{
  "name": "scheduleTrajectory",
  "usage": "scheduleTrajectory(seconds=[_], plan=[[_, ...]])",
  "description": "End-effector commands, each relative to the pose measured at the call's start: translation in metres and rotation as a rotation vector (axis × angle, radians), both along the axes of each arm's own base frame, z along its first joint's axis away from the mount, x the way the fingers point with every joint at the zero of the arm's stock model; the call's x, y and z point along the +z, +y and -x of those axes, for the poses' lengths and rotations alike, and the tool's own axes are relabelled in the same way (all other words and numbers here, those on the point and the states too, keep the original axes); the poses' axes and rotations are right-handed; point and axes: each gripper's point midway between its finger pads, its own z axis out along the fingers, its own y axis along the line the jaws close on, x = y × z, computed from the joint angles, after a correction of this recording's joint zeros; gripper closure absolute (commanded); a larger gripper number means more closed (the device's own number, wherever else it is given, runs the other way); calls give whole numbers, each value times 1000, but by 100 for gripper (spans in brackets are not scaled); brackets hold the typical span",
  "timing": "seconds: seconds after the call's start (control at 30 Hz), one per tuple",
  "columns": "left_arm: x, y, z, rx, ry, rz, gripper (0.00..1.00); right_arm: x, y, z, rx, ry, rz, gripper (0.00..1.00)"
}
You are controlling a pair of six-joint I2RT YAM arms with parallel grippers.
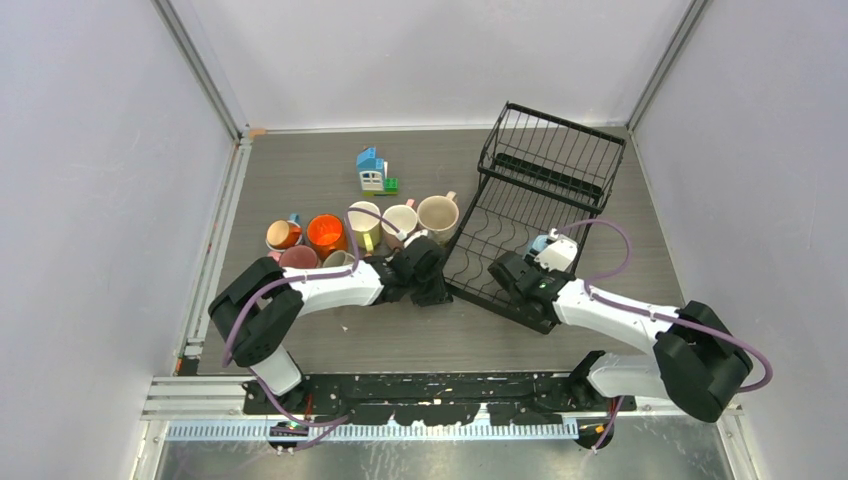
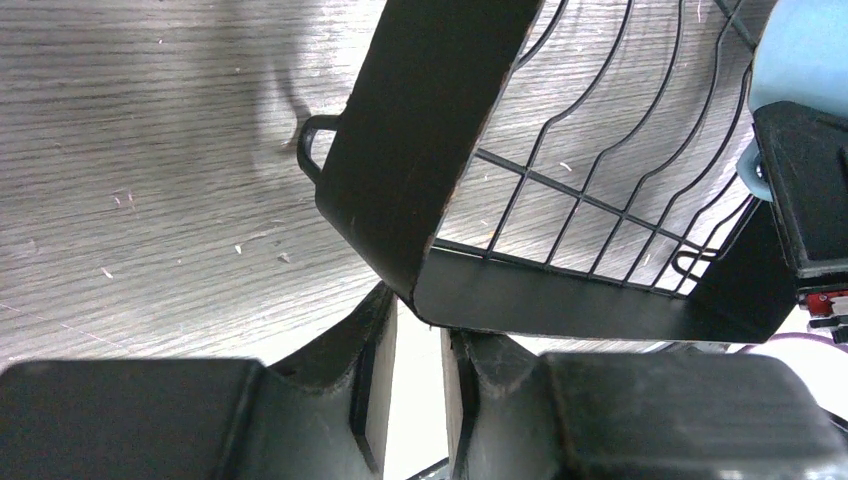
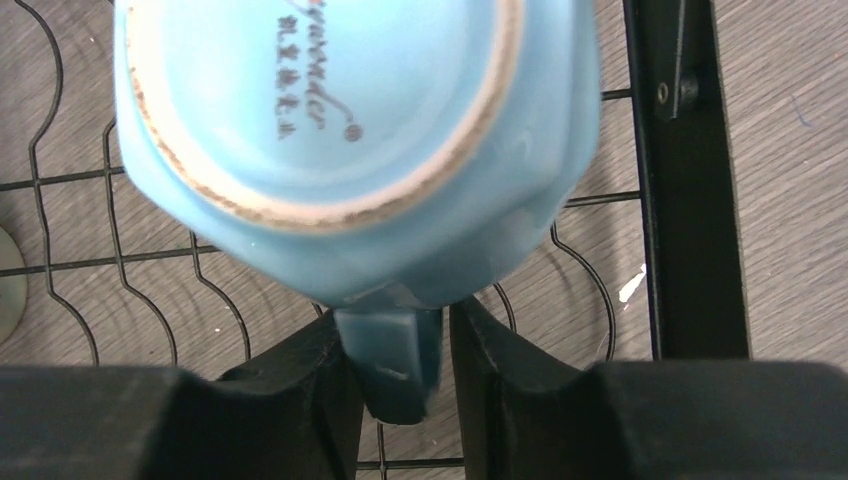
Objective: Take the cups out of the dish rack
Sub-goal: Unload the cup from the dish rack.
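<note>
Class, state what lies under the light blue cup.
Under the light blue cup show wires of the dish rack and the table; whatever sits directly beneath its body is covered.

grey table; cups, toy house, dish rack

The blue mug looks glossy glazed ceramic, the dish rack matt black wire, probably metal, the table wood-grain.

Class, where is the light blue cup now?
Top view, right side: the light blue cup is on the lower tier of the dish rack, its handle in the right gripper.
</note>
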Motion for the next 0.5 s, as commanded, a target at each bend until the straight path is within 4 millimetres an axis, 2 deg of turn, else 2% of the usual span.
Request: scheduleTrajectory(seconds=[0.0, 0.27, 0.47], plan=[[20, -8, -14, 8, -75, 62, 74, 10, 2, -13, -18, -57, 22, 66], [24, -7, -12, 2, -78, 73, 71, 14, 0, -9, 4, -47, 28, 99], [43, -11, -8, -30, -89, 108, 66, 33, 8, -8, 57, -56, -13, 99]])
